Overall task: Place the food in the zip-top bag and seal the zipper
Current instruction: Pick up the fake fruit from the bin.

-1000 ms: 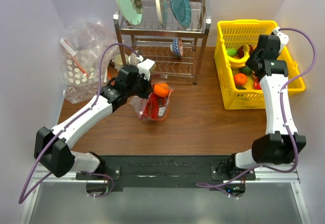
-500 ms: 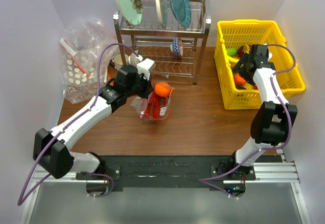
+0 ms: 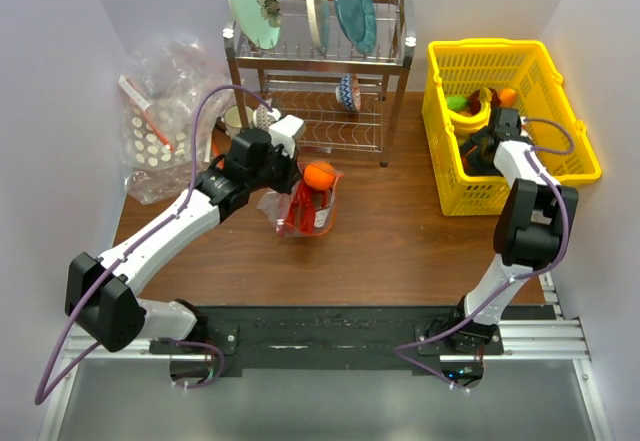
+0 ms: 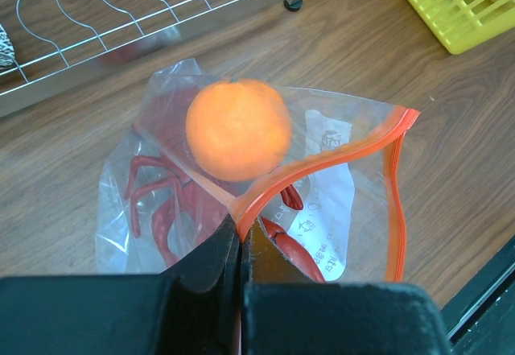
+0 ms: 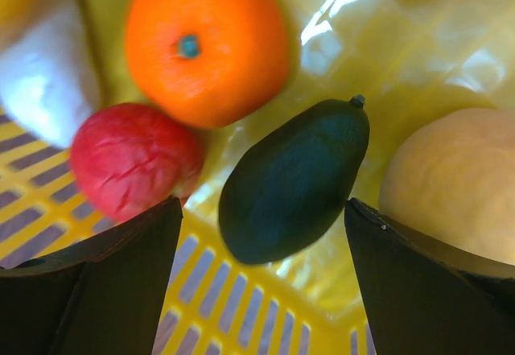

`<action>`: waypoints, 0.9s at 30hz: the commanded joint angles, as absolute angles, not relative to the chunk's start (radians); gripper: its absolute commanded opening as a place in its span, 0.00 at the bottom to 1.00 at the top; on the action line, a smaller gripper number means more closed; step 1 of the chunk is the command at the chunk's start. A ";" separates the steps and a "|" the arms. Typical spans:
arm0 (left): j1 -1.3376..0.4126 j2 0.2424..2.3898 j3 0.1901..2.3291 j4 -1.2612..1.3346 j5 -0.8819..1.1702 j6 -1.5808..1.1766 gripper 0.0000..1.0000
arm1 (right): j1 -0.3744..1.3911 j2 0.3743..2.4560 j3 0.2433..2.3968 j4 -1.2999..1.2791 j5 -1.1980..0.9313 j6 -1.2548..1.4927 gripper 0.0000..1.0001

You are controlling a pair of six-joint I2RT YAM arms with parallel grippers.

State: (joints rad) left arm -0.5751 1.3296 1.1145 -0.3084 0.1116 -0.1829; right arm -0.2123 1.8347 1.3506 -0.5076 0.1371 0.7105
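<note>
On the brown wooden tabletop (image 3: 400, 231) between pale walls (image 3: 60, 81), your left hand (image 4: 241, 242) is clenched on the orange rim of the zip-top bag (image 4: 370, 170), which holds the orange (image 4: 238, 128) and red lobster (image 4: 161, 202) just beyond the fingertips. Farther right, in the yellow basket (image 3: 520, 53), your right hand (image 5: 261, 218) stands released, fingers spread either side of the dark green fruit (image 5: 294, 182), not touching it

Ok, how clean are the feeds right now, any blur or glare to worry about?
Right wrist view: close up and soft, the loose orange smeared, the green fruit crisper, white glare on the basket floor. Left wrist view: sharp on the bag and the bagged orange, the left gripper a black shape. Top view: even light, sharp.
</note>
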 commanded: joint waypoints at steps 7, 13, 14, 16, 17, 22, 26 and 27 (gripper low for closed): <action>-0.558 1.285 1.118 -0.241 0.080 -0.181 0.00 | -0.229 1.974 1.396 -0.462 0.138 0.799 0.75; -0.558 1.279 1.120 -0.241 0.078 -0.179 0.00 | -0.229 1.895 1.390 -0.459 0.195 0.784 0.38; -0.555 1.279 1.120 -0.242 0.075 -0.179 0.00 | -0.229 1.875 1.379 -0.459 0.215 0.776 0.38; -0.557 1.279 1.120 -0.241 0.077 -0.179 0.00 | -0.229 1.801 1.362 -0.442 0.230 0.762 0.34; -0.557 1.278 1.120 -0.242 0.078 -0.179 0.00 | -0.229 1.772 1.349 -0.439 0.238 0.746 0.34; -0.554 1.279 1.120 -0.239 0.086 -0.181 0.00 | -0.229 1.616 1.318 -0.404 0.221 0.671 0.35; -0.551 1.281 1.120 -0.239 0.087 -0.181 0.00 | -0.229 1.438 1.255 -0.335 0.195 0.621 0.36; -0.552 1.278 1.120 -0.238 0.090 -0.183 0.00 | -0.229 1.410 1.247 -0.321 0.183 0.609 0.36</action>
State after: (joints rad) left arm -0.5629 1.3178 1.1145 -0.3084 0.0856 -0.1825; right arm -0.2245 1.5394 1.2900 -0.4076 0.1902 0.6819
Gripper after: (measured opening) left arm 0.020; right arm 0.607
